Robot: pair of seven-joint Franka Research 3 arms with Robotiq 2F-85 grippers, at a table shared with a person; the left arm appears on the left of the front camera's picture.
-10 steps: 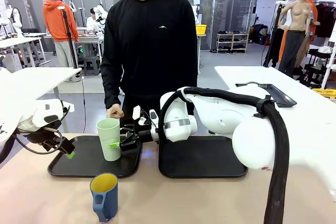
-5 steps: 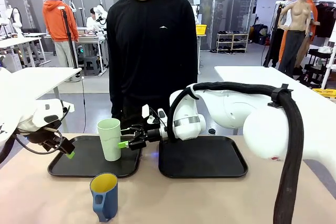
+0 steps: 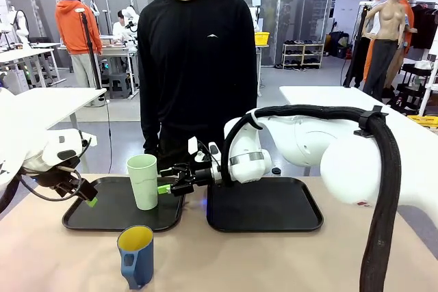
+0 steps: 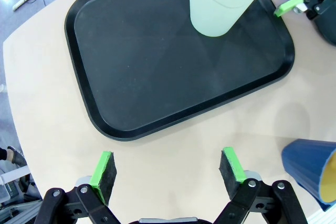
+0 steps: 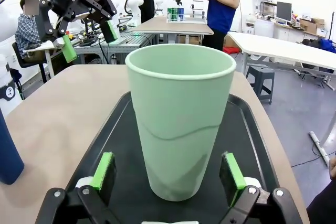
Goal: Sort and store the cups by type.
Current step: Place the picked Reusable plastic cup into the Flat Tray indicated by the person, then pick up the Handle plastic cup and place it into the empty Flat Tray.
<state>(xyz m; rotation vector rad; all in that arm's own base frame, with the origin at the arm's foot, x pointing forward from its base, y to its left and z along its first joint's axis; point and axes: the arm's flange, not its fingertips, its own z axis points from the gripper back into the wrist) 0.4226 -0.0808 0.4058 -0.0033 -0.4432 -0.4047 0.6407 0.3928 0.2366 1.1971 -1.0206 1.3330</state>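
tumbler (image 3: 143,181): upright on left tray (image 3: 102,217), likely its sorted spot.
right end effector (image 3: 165,180): wide, beside tumbler, not touching.
mug (image 3: 137,256): on tabletop (image 3: 226,258) before left tray, unsorted.
left end effector (image 4: 168,169): wide, over tabletop by left tray.

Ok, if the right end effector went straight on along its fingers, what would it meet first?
The tall pale mint-green handleless tumbler, upright on the black plastic tray. It stands dead ahead of the right end effector, centred between its open jaws; how close is hard to judge.
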